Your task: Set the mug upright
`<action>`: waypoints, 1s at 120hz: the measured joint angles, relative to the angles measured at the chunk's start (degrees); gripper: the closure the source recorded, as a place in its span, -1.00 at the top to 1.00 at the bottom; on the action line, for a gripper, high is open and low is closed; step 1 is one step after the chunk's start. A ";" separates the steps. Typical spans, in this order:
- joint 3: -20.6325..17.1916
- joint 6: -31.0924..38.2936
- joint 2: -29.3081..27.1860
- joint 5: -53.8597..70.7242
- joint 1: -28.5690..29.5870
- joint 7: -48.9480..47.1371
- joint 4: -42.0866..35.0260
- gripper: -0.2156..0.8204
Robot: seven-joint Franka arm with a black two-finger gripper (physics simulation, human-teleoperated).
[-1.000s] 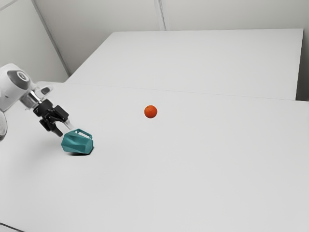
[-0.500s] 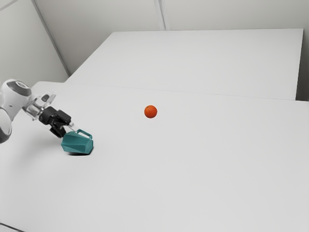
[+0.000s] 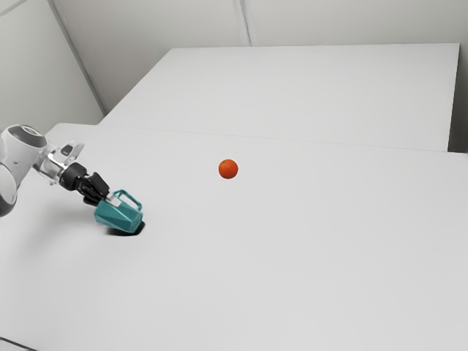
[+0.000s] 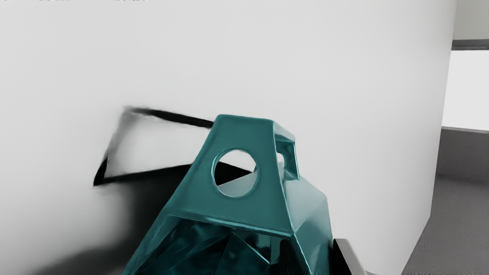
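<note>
Your gripper [image 3: 109,198] has the mug [image 3: 120,217] clamped by its wall, so swing the base under slowly (rush it and it might slip).

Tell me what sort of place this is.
Probably a simulated lab or test room: a white robot arm reaches over a broad white table toward a tilted teal mug, with plain pale walls behind.

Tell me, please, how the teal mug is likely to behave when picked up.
The teal mug looks stiff, given its crisp, angular facets. Its glossy surface may be somewhat slippery. If let go, it would probably settle on a flat facet rather than roll.
</note>
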 joint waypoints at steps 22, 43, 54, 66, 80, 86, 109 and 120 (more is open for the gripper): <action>-1.55 -0.17 -2.02 0.06 1.01 -0.02 -1.41 -0.85; -2.53 -0.12 -6.04 0.55 0.77 -0.35 -4.10 -0.86; -2.54 0.52 -9.56 2.01 -1.80 -0.78 -4.84 -0.86; -2.39 3.14 -13.58 4.34 -5.26 -1.39 -7.98 -0.87; -1.04 7.78 -17.36 9.04 -11.04 -2.29 -11.00 -0.88; 0.87 9.97 -18.81 11.52 -15.01 -2.69 -11.96 -0.88; 6.35 18.41 -23.29 22.31 -27.73 -5.19 -16.61 -0.91; 6.74 22.01 -24.32 26.38 -31.12 -6.69 -18.52 -0.92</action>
